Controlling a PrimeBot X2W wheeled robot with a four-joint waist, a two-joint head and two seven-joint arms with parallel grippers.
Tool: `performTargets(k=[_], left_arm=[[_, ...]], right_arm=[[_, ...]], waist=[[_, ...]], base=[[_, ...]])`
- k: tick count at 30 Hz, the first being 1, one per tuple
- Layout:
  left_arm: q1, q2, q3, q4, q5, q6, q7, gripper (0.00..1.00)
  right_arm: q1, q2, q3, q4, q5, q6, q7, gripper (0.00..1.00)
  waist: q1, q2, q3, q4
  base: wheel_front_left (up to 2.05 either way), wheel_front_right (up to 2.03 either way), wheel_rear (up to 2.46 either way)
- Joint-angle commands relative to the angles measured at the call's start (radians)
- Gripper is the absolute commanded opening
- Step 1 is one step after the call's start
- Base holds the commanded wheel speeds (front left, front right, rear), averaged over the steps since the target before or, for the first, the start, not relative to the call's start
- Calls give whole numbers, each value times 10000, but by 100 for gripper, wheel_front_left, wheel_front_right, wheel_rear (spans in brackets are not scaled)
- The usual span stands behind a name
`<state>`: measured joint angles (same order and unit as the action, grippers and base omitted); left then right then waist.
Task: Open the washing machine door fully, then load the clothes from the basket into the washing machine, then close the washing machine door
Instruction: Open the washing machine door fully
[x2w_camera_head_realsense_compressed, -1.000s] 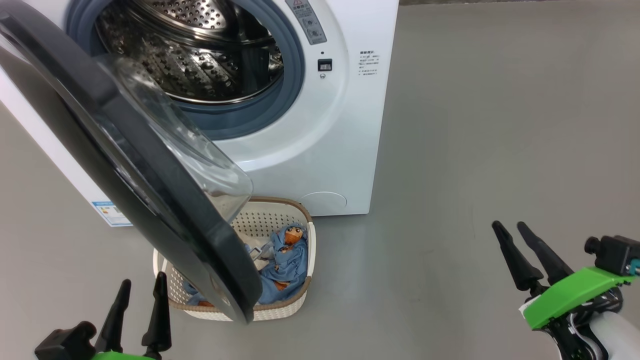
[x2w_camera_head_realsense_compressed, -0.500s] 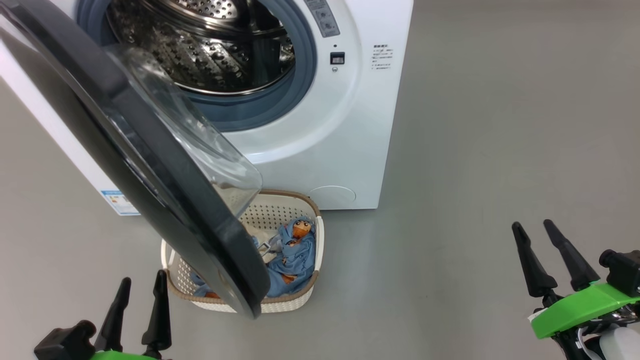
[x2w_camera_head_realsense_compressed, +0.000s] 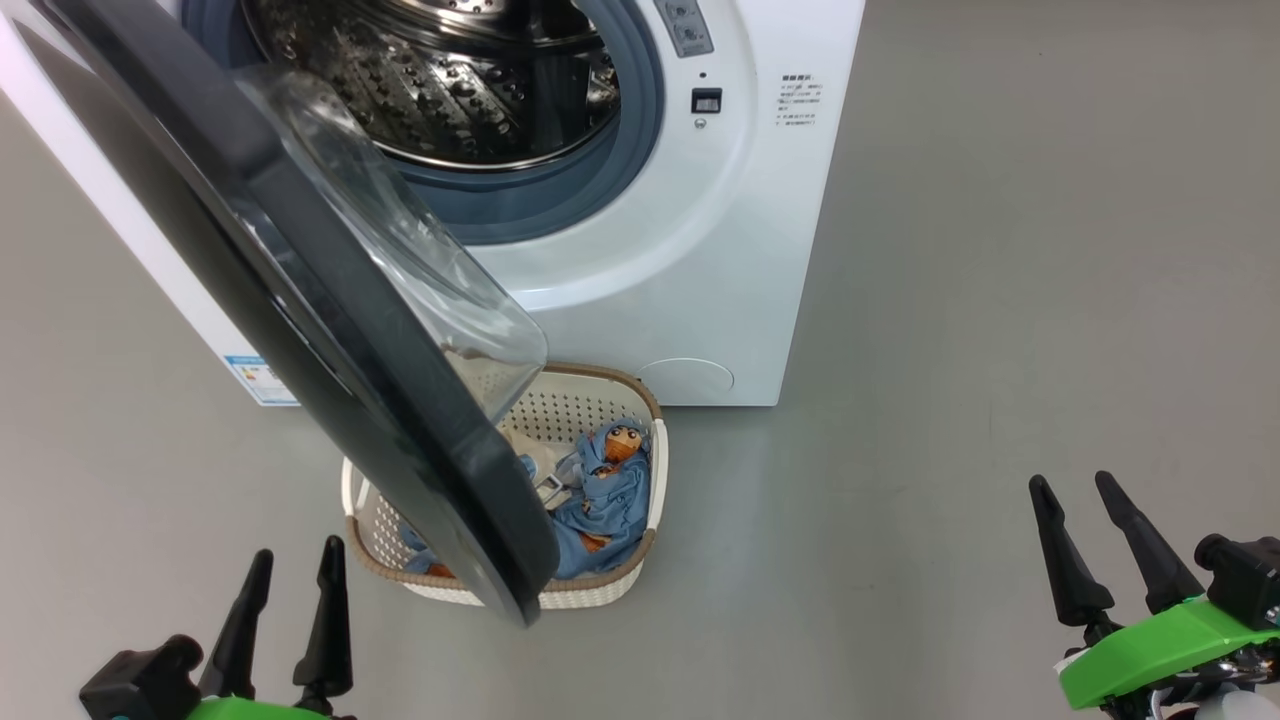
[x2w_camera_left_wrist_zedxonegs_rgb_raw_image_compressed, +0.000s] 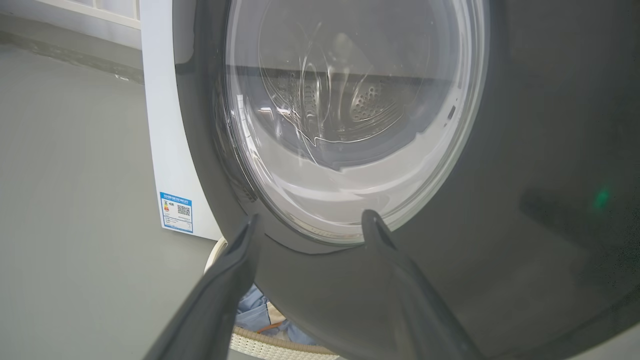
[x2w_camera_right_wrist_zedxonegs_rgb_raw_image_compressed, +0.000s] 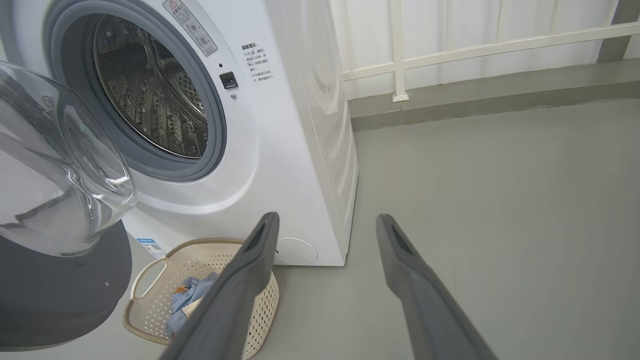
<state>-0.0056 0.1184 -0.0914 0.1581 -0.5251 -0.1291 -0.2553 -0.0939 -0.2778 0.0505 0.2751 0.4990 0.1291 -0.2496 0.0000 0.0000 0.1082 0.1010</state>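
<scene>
The washing machine (x2w_camera_head_realsense_compressed: 690, 260) stands at the top with its steel drum (x2w_camera_head_realsense_compressed: 470, 90) exposed. Its door (x2w_camera_head_realsense_compressed: 330, 330) is swung out towards me, black rim and glass bowl hiding the left part of the basket (x2w_camera_head_realsense_compressed: 600, 590) on the floor below. Blue clothes (x2w_camera_head_realsense_compressed: 610, 490) lie in the basket. My left gripper (x2w_camera_head_realsense_compressed: 297, 550) is open near the door's lower edge; in the left wrist view, the left gripper (x2w_camera_left_wrist_zedxonegs_rgb_raw_image_compressed: 311, 216) faces the door (x2w_camera_left_wrist_zedxonegs_rgb_raw_image_compressed: 525, 150). My right gripper (x2w_camera_head_realsense_compressed: 1072, 481) is open over bare floor, far right of the basket (x2w_camera_right_wrist_zedxonegs_rgb_raw_image_compressed: 200, 260) and clothes (x2w_camera_right_wrist_zedxonegs_rgb_raw_image_compressed: 192, 292).
Grey floor (x2w_camera_head_realsense_compressed: 1000, 300) stretches to the right of the machine. A white railing and low wall (x2w_camera_right_wrist_zedxonegs_rgb_raw_image_compressed: 450, 50) stand behind it. A blue label sticker (x2w_camera_head_realsense_compressed: 262, 378) marks the machine's left side.
The head camera has shifted, so the machine, door and basket sit further right in the picture. My right gripper shows lower and further right. Both grippers stay open.
</scene>
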Motion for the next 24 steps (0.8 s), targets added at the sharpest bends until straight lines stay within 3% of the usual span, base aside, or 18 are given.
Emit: performTargets(k=[1,5,6,8,9,19,24], left_arm=[[-409,158,317,-193,-19,-16,-65,100],[-465,126,329,-144,-24,-16,-65,100],[-479,117,327,-141,-20,-16,-65,58],[-530,93,366,-218,-11,-16,-65,16],[-545,69,398,-275,-36,-16,-65,0],[-802,-141,1358,-1873,177,-16,-65,0],[-863,-468,1470,-4062,370,-16,-65,0]], right_arm=[[110,-98,139,-174,-146,16,-122,100],[126,-51,163,-133,-188,16,-122,100],[134,-46,169,-124,-198,16,-122,100],[153,-32,161,-120,-215,16,-122,100],[166,-27,152,-121,-227,16,-122,100],[355,9,32,-193,-302,16,-122,100],[408,19,7,-268,-340,16,-122,100]], waist=[[0,0,10,20],[0,0,-20,25],[0,0,-35,27],[0,0,-61,33],[0,0,-79,36],[0,0,-172,115],[0,0,-166,142]], base=[[0,0,0],[0,0,0],[0,0,0],[0,0,0],[0,0,0],[0,0,0],[0,0,0]])
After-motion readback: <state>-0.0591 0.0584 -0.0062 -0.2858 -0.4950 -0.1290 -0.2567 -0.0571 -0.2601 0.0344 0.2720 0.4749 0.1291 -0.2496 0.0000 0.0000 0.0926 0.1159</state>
